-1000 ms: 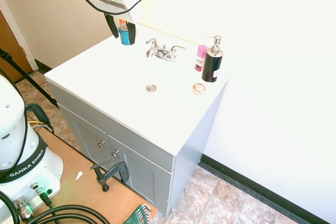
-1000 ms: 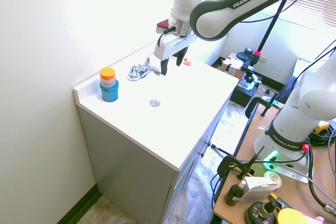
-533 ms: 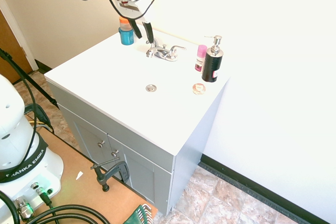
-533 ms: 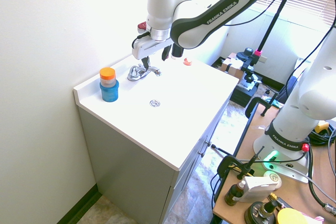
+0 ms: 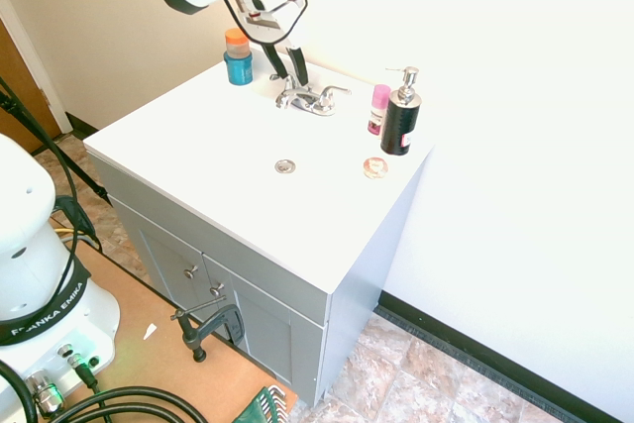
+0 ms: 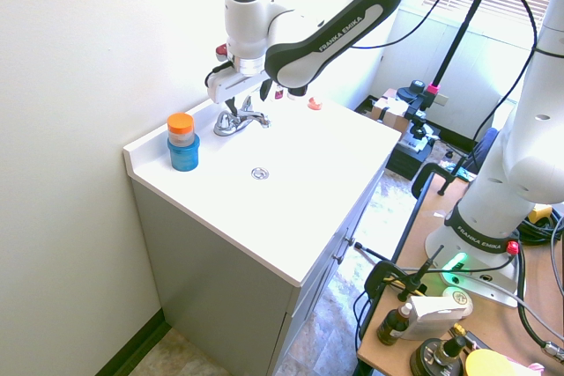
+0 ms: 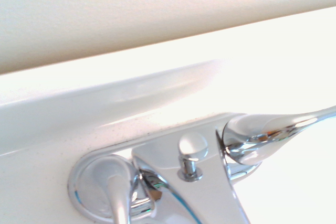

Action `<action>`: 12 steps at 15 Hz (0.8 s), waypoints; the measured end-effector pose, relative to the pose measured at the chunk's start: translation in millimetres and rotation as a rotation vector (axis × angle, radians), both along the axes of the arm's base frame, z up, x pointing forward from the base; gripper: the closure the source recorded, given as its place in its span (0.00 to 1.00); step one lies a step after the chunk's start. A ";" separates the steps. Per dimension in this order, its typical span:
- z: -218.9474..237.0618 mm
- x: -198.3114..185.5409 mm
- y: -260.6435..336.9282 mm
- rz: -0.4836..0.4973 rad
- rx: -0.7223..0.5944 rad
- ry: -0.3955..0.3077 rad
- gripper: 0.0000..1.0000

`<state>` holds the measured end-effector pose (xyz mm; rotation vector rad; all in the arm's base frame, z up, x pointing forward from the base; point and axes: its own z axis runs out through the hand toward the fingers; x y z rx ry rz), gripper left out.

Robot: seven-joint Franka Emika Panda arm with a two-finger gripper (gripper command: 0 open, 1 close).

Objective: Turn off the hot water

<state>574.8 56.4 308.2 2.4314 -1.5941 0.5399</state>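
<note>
the gripper (image 5: 288, 68) hovered over the faucet (image 5: 309, 98), jaws spread (slightly); ideally it would sweep the nine o'clock handle (image 5: 288, 79) closed gently.

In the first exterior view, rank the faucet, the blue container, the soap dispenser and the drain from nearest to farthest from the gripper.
1. Faucet: directly under the gripper.
2. Blue container: beside it, toward the door.
3. Drain and soap dispenser: too close to call; drain toward the front edge, dispenser past the faucet.
</note>
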 end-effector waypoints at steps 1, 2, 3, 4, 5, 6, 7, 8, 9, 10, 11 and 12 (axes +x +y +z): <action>-2.0 0.1 5.0 -0.003 0.012 0.010 0.00; -4.6 0.6 9.9 -0.007 0.023 0.021 0.00; -6.2 2.2 15.4 -0.007 0.031 0.025 0.00; -7.3 5.2 21.3 -0.005 0.035 0.027 0.00; -6.9 9.3 27.1 -0.001 0.035 0.025 0.00; -5.8 14.1 32.7 0.002 0.033 0.021 0.00; -3.6 19.1 37.3 0.004 0.031 0.016 0.00; -1.1 22.2 39.6 0.001 0.029 0.016 0.00; 0.4 22.1 39.7 0.000 0.041 0.027 0.00; 5.5 21.4 37.2 0.021 0.064 0.044 0.00; 11.3 17.5 30.7 0.054 0.084 0.066 0.00; 15.8 8.7 21.4 0.077 0.096 0.087 0.00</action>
